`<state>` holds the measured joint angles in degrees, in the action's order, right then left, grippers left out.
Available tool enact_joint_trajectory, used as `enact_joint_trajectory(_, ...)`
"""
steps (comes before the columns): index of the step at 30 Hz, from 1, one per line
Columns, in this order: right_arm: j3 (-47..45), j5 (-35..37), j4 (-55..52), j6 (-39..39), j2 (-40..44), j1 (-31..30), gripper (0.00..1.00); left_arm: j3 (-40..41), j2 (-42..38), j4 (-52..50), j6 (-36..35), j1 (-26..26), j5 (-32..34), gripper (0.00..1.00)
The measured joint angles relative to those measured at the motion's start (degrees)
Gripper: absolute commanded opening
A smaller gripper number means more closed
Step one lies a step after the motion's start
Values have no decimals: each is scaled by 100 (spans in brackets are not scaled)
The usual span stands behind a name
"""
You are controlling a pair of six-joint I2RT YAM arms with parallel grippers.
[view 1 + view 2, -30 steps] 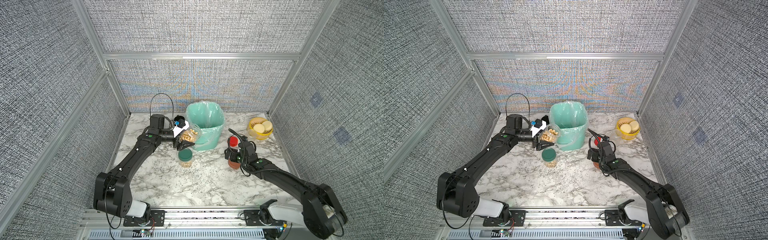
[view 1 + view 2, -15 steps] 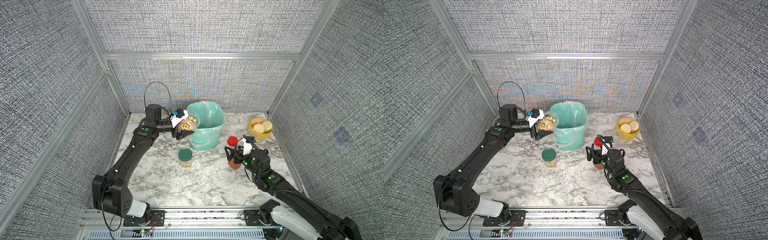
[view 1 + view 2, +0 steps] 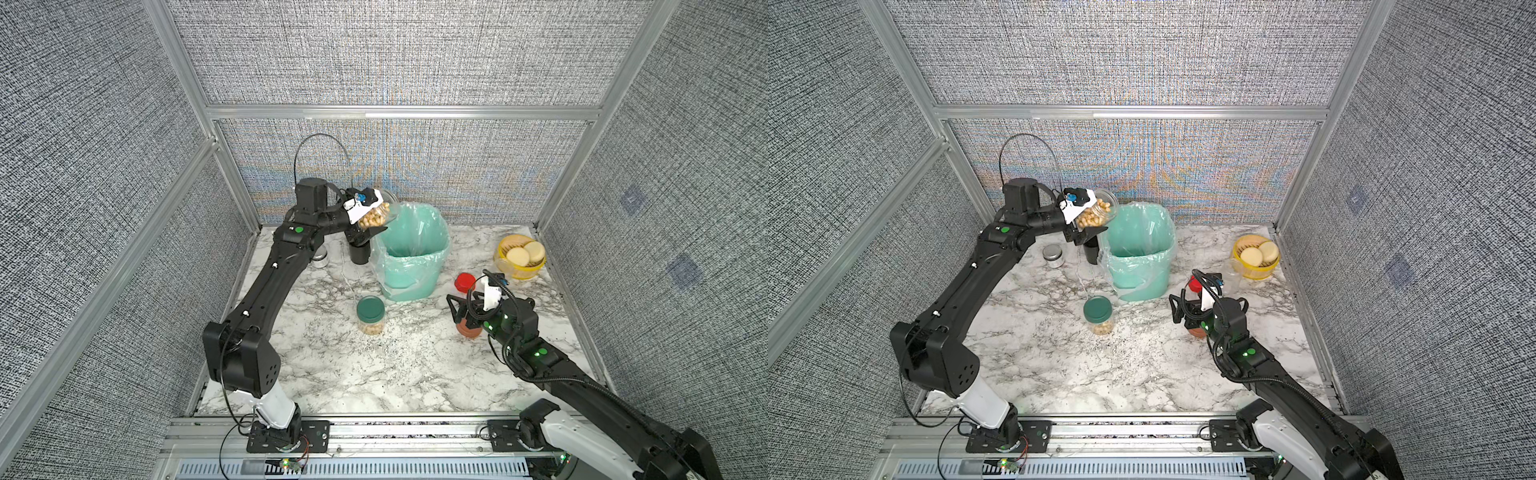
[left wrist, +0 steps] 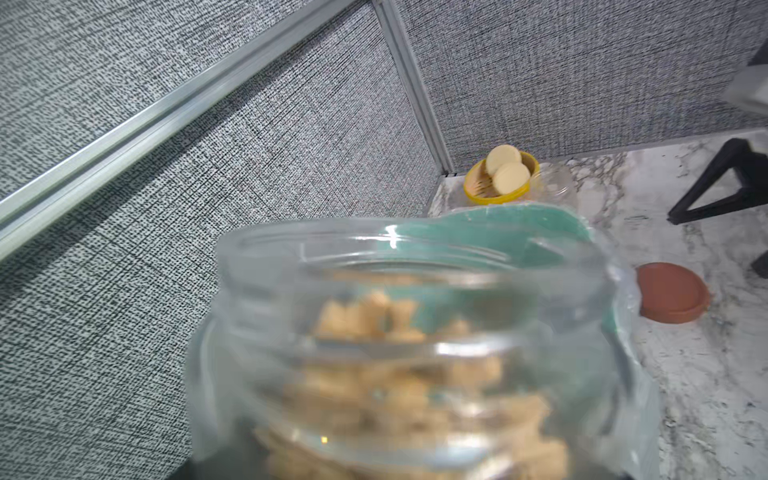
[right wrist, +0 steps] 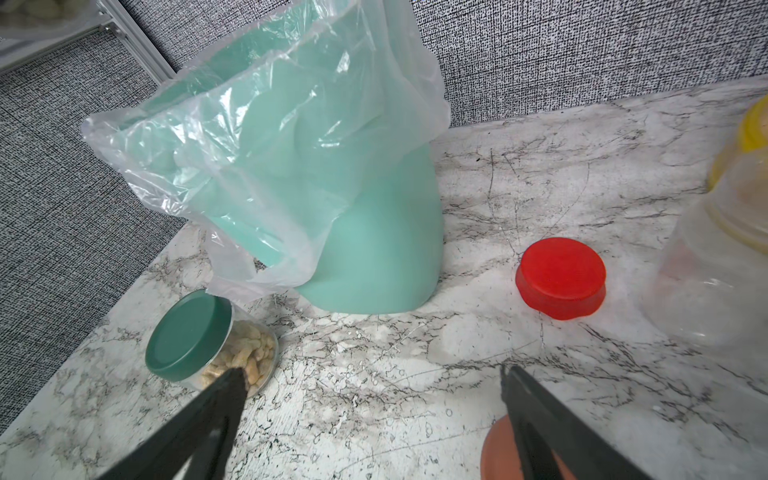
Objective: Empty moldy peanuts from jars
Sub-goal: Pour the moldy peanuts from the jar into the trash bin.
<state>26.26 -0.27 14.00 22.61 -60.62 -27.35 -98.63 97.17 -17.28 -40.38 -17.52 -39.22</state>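
My left gripper (image 3: 379,217) is shut on an open clear jar (image 3: 384,210) (image 4: 415,353), tilted mouth-first at the back-left rim of the lined green bin (image 3: 415,274) (image 3: 1142,270). The moldy peanuts (image 3: 371,219) (image 4: 370,316) are still inside it. A green-lidded jar (image 3: 370,313) (image 5: 208,345) of peanuts stands upright in front of the bin. My right gripper (image 3: 469,289) (image 5: 372,374) hangs open over bare marble. A terracotta lid (image 3: 469,329) (image 5: 500,453) lies under one finger and a red lid (image 3: 464,282) (image 5: 561,276) just ahead.
A yellow bowl of cream discs (image 3: 519,255) (image 4: 500,176) sits at the back right, with an empty clear jar (image 5: 715,270) beside it. A black mug (image 3: 359,254) and a silver-lidded tin (image 3: 1052,255) stand left of the bin, under my left arm.
My left arm has lifted the open jar up and back to the bin's rim and tipped it further. My right gripper has drawn back from the red lid and stayed open.
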Motion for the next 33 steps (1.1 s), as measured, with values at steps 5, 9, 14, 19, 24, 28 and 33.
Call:
enact_joint_trajectory(5,-9,-13,44,0,-13,0,98,-376,313,-96,-518,-188,339,0)
enact_joint_trajectory(9,-11,-13,61,2,-24,0,98,-518,490,-245,-1080,-389,590,0)
enact_joint_trajectory(14,-52,-13,103,4,-22,0,98,-562,625,-420,-1749,-614,988,0)
enact_joint_trajectory(19,-105,-13,166,9,-22,0,98,-693,739,-474,-2354,-793,1447,0)
enact_joint_trajectory(24,-164,-11,289,24,-22,0,98,-719,837,-470,-3036,-975,1873,0)
enact_joint_trajectory(28,-229,-11,332,26,-24,0,98,-640,848,-422,-3578,-1099,2205,0)
enact_joint_trajectory(33,-310,-11,396,26,-24,0,98,-584,896,-184,-4242,-1211,2549,0)
